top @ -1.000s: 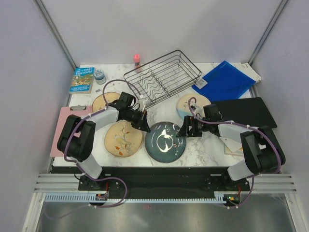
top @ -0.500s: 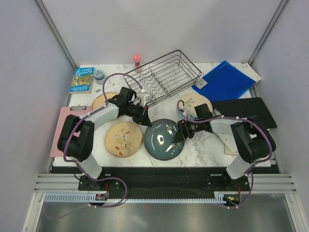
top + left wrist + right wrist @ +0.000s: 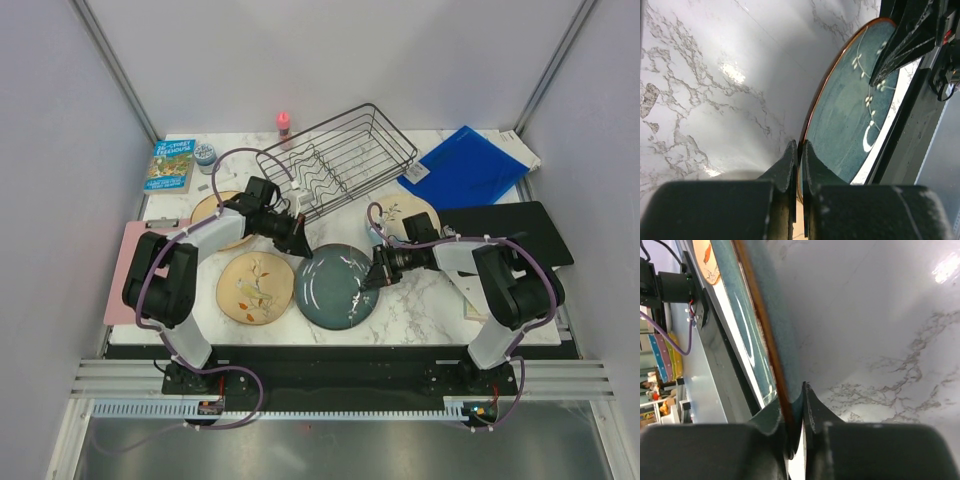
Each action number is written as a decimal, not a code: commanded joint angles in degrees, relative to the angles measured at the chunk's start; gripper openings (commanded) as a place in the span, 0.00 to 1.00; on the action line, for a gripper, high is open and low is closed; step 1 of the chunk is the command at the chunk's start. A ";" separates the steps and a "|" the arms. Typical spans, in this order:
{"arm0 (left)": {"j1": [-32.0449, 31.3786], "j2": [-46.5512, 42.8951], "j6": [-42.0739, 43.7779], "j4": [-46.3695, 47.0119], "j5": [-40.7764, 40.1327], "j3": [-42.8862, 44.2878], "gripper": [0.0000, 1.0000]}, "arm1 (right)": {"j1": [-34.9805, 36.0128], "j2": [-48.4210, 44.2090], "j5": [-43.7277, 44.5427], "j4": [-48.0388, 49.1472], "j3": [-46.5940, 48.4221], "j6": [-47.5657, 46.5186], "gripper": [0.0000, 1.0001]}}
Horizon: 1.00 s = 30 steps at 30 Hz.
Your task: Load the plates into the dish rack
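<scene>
The dark teal plate [image 3: 337, 285] is held between both arms, its near edge toward the table front. My left gripper [image 3: 303, 250] is shut on its far-left rim; in the left wrist view the fingertips [image 3: 800, 150] pinch the copper edge of the teal plate [image 3: 855, 110]. My right gripper [image 3: 374, 278] is shut on the right rim, and the right wrist view shows its jaws [image 3: 795, 395] clamped on the plate's edge [image 3: 760, 315]. One tan plate [image 3: 256, 287] lies left of it. Another tan plate [image 3: 212, 210] and the cream plate [image 3: 400, 213] lie partly under the arms. The black wire dish rack [image 3: 338, 160] stands behind.
A book [image 3: 168, 165] and small jar [image 3: 206, 155] sit at the back left, a red-capped bottle [image 3: 283, 122] behind the rack. A blue folder [image 3: 465, 165] and black pad [image 3: 515, 230] lie right, a pink clipboard [image 3: 125, 270] left.
My right gripper has moved in to the teal plate's right rim and shut on it. The plate has shifted slightly left and away from the table front, with the left gripper still holding it.
</scene>
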 commanded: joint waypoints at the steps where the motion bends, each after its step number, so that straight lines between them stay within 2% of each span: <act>1: -1.13 -0.12 0.95 0.97 2.14 1.51 0.02 | 1.13 -5.57 -7.89 4.88 4.47 0.08 0.00; 3: -1.13 -0.74 1.48 0.27 0.83 1.59 0.02 | 1.13 -8.55 -5.79 3.39 5.26 -1.32 0.00; 4: -1.05 -2.13 1.57 -0.26 -1.53 2.03 0.07 | 1.13 -9.52 -4.91 -3.76 7.61 -5.68 0.00; 5: -0.87 -3.37 2.09 -1.22 -2.60 2.38 0.24 | 1.13 -10.67 -4.20 -7.48 9.12 -7.90 0.00; 7: 0.79 -6.35 3.24 -3.50 -4.53 2.65 0.36 | 1.13 -14.35 -1.13 -18.26 13.85 -16.92 0.00; 8: 1.67 -10.54 3.33 -3.87 -5.15 2.56 0.44 | 1.04 -15.67 0.62 -21.46 15.53 -19.32 0.00; 10: 5.18 -15.30 3.33 -4.22 -5.51 1.34 0.51 | 1.04 -18.32 4.14 -30.58 21.22 -24.25 0.00; 11: 6.24 -19.68 3.59 -4.48 -6.03 1.16 0.57 | 1.04 -18.76 4.94 -33.86 23.35 -29.67 0.00; 14: 8.53 -25.33 4.56 -6.15 -10.59 1.07 0.71 | 1.13 -19.99 9.23 -39.42 31.08 -34.44 0.00; 17: 9.15 -30.09 4.12 -6.16 -17.01 1.07 0.78 | 1.13 -19.47 13.45 -42.50 40.48 -38.23 0.00; 20: 10.03 -30.98 2.63 -4.58 -21.23 1.33 0.79 | 1.48 -14.91 17.59 -44.61 52.52 -45.00 0.00; 24: 14.15 -30.97 -1.15 -0.46 -22.30 -0.07 0.78 | 2.18 -3.51 25.49 -43.39 68.51 -51.68 0.00; 26: 14.60 -31.59 -1.33 2.36 -21.51 -2.79 0.78 | 2.62 0.03 27.79 -38.13 75.03 -51.87 0.00; 30: 16.08 -30.01 -5.61 5.01 -19.85 -4.21 0.78 | 5.95 5.40 34.37 -22.33 73.92 -54.15 0.00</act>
